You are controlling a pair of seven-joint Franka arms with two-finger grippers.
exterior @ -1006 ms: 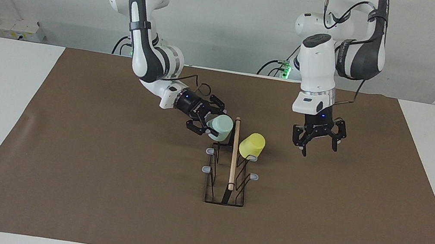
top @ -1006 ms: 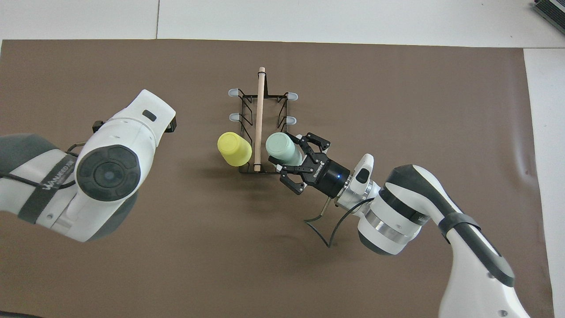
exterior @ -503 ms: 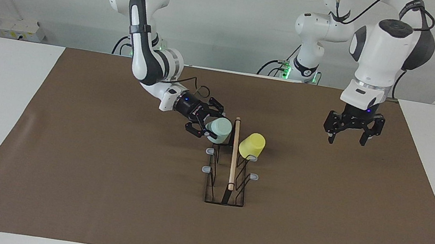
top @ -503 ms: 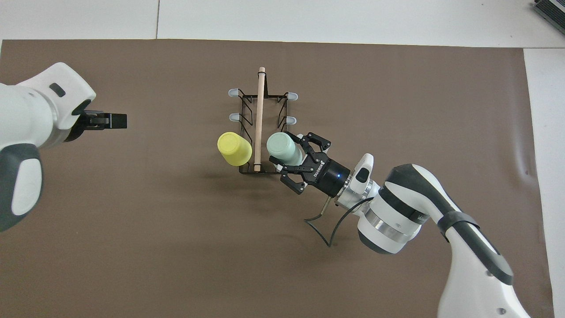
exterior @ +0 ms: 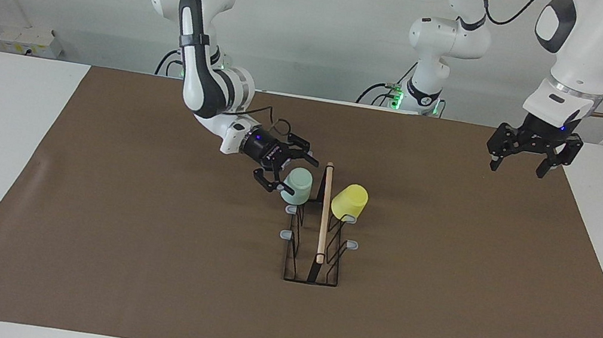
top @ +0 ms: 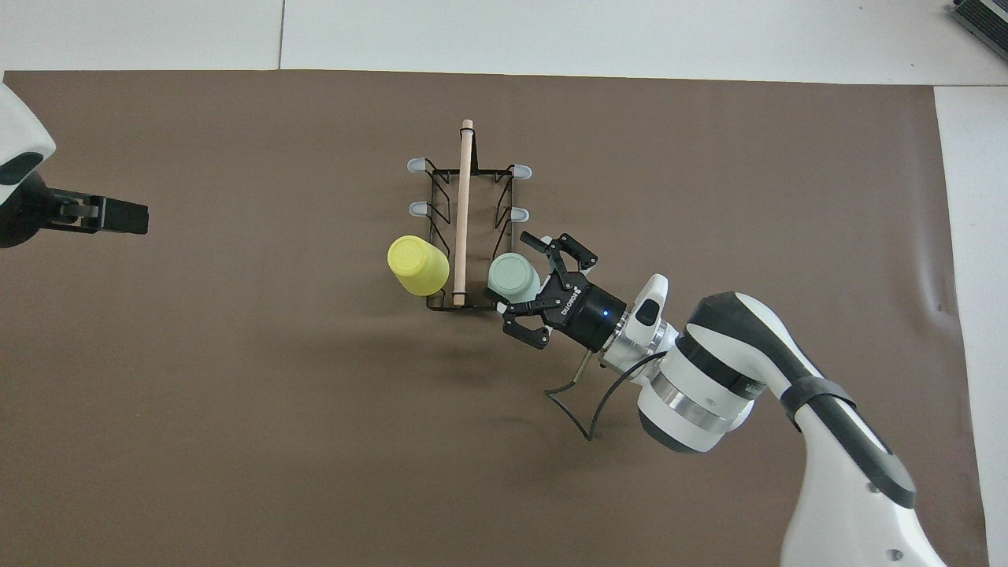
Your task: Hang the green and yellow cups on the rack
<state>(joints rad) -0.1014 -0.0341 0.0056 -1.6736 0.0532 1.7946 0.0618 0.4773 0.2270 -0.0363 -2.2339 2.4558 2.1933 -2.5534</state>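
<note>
Two cups sit mouth-down on the rack (exterior: pixel 316 238) at its end nearest the robots, one on each side of the wooden rod (exterior: pixel 324 212). Taking the facing view from its left edge across: the right gripper (exterior: pixel 284 172) reaches in low beside the rack, its fingers spread wide around the green cup (exterior: pixel 297 186), apparently without pinching it. Next comes the rod, then the yellow cup (exterior: pixel 349 201), tilted on its prong toward the left arm's end of the table. Well apart from the rack, the left gripper (exterior: pixel 524 162) hangs high over the brown mat (exterior: pixel 145 241), jaws open and holding nothing.
</note>
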